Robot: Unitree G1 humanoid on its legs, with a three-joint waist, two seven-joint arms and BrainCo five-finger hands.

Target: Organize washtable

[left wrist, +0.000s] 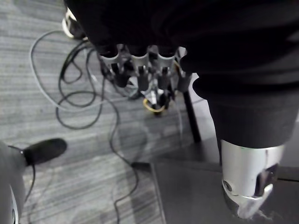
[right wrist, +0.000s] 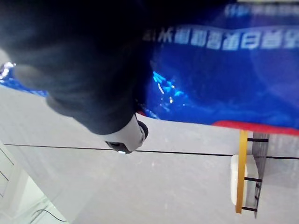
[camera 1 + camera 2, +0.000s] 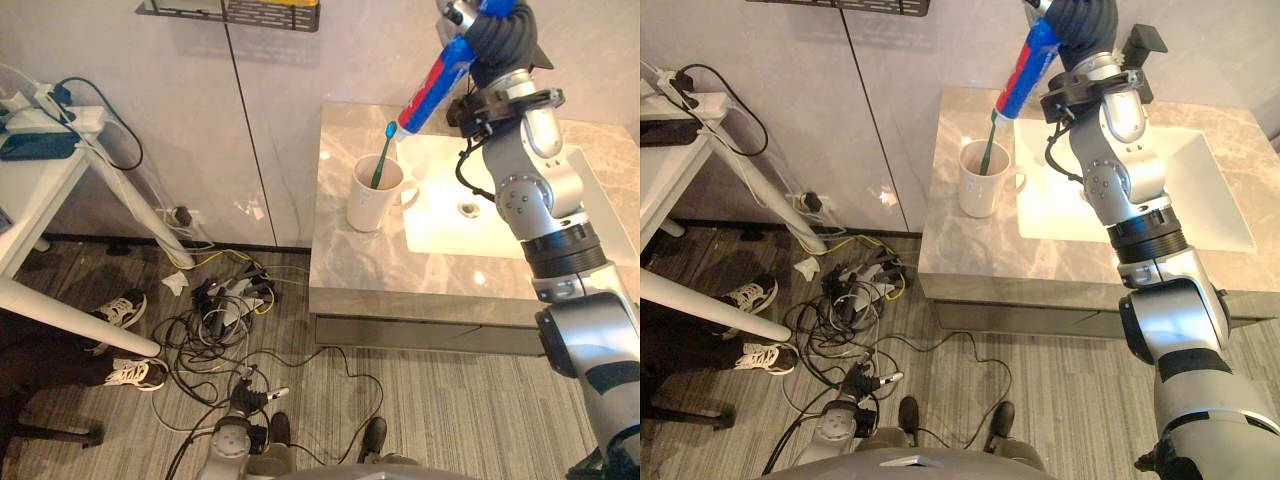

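One toothpaste tube (image 3: 433, 87) in right hand (image 3: 497, 32)

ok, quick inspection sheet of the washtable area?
Surface: marble washtable, white sink set in it.
Job's things: mug with toothbrush standing in it; toothpaste tube tilted above the mug.
Clutter: crumpled tissue on the floor.
Robot hands: right robot hand shut on the tube; left robot hand open, low over the floor.
Cables: tangle on the floor beside the washtable.
Surroundings: white desk, person's shoes, wall shelf.
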